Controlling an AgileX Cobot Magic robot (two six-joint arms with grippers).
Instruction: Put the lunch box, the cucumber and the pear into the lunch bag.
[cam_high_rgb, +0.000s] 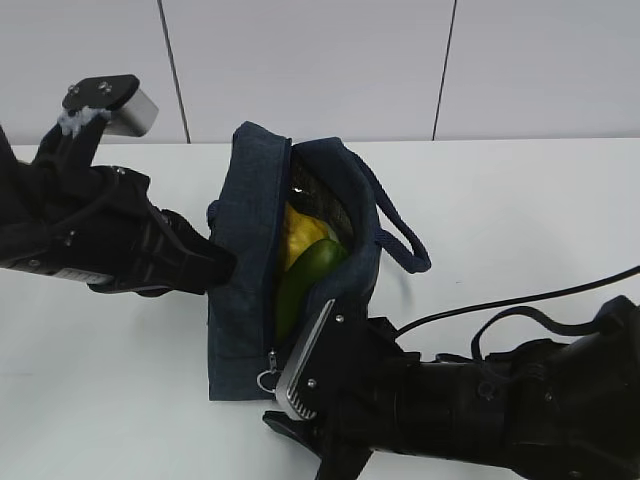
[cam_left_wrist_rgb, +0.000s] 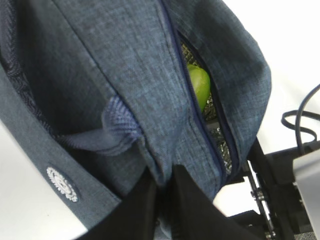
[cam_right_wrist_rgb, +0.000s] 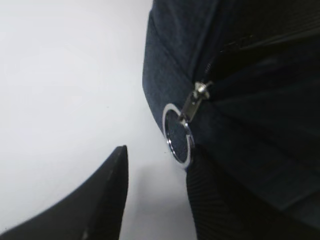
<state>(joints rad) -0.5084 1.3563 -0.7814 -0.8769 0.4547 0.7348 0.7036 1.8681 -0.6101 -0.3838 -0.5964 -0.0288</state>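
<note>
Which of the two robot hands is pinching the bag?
The left end effector: its fingers are shut on the lunch bag fabric. The right end effector is open beside the zipper ring, gripping nothing.

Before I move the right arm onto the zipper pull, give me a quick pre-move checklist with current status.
1. Dark navy fabric lunch bag steadied: ok, the left gripper is shut on a fold of its side.
2. Smooth green cucumber inside the bag: ok.
3. Yellow pear inside: ok, beside the cucumber.
4. Clear lunch box with sage lid inside: cannot tell, not visible through the opening.
5. Metal ring pull reachable: ok, it hangs free at the bag's near corner.
6. Right gripper ready: ok, open, one finger beside the ring, nothing held.
</note>
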